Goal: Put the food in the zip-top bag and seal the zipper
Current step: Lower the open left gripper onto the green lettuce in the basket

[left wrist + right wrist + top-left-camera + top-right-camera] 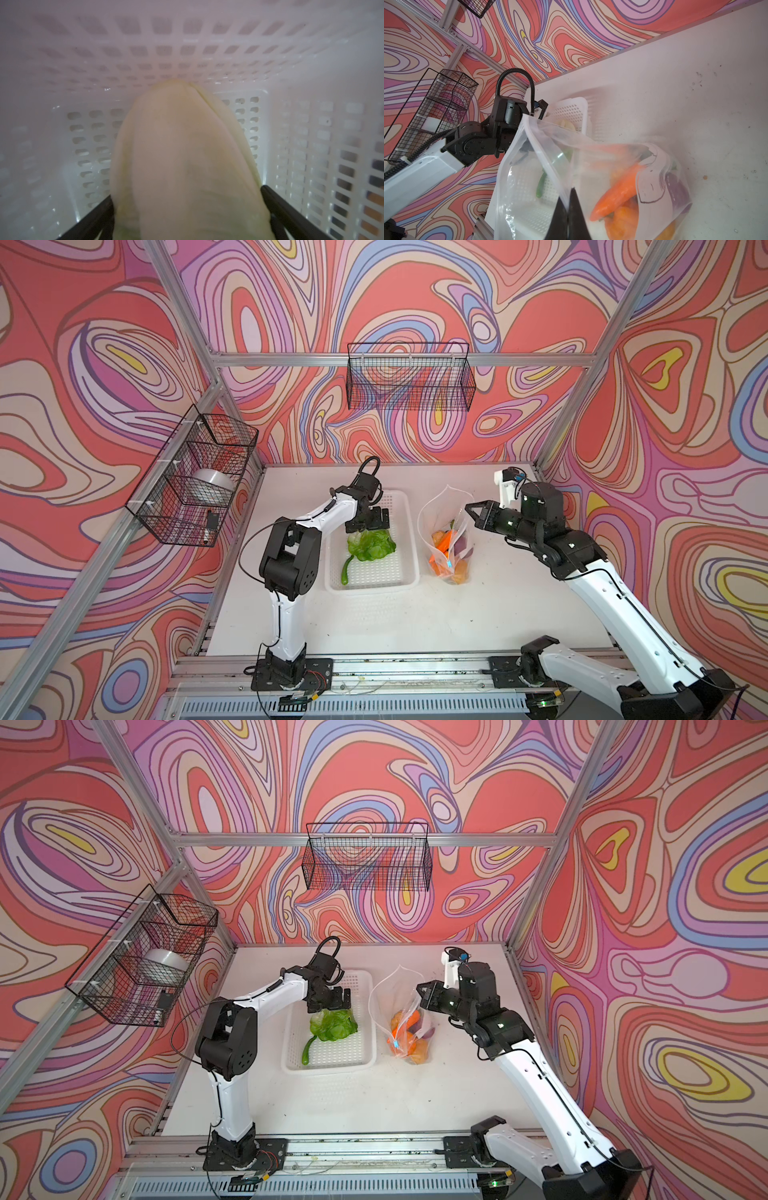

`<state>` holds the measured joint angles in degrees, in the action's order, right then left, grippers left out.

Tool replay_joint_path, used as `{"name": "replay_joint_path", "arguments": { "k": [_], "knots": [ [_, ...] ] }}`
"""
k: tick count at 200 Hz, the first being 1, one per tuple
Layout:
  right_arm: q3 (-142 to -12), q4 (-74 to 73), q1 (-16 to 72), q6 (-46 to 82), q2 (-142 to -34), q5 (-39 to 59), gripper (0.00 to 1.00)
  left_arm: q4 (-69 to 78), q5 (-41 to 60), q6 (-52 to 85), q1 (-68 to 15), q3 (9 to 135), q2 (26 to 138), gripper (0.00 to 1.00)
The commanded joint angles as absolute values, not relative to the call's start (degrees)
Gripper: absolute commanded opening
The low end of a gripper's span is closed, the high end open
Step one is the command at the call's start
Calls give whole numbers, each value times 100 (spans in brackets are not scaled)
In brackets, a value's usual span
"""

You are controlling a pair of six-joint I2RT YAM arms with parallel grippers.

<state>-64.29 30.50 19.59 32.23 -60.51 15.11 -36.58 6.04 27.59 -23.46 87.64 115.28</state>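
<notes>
Now, lettuce pick: left gripper (187,192) stands wide, jaws either side of the pale stem end of the floppy green toy lettuce (370,547), inside the white perforated plastic basket (374,587)
Bag hold: right gripper (569,207) pinched closed on one lip of the clear crinkly zip-top bag (432,514), open just beside the basket
Food: long orange carrot (616,193) and purple onion (679,191) bagged; curved green pepper (345,570) lies in the basket
Risk: bulky lettuce may snag the mouth (only one lip is held), pulling the film free or toppling the bag
Writing: white printed label (652,178) shows black line art, nothing readable
</notes>
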Motion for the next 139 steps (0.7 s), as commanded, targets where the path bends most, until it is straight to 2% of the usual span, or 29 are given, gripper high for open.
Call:
{"name": "replay_joint_path", "arguments": {
  "k": [1, 51, 75, 106, 139],
  "knots": [
    [-6548, 3083, 1986, 3219, -6012, 1431, 0, -3921, 688, 2715, -2347, 8692, 11798, 100],
    [-6531, 3094, 1986, 3231, -5952, 1388, 0, -4078, 584, 2746, -2352, 8717, 11936, 100],
    [-6524, 3103, 1984, 3232, -5924, 1371, 0, -4035, 632, 2785, -2354, 8684, 11800, 90],
    [-6515, 3103, 1986, 3250, -5906, 1354, 0, -4025, 678, 2748, -2347, 8701, 11471, 85],
    [-6511, 3076, 1986, 3258, -5932, 1362, 0, -3401, 1802, 2687, -2355, 8360, 10993, 82]
  ]
}}
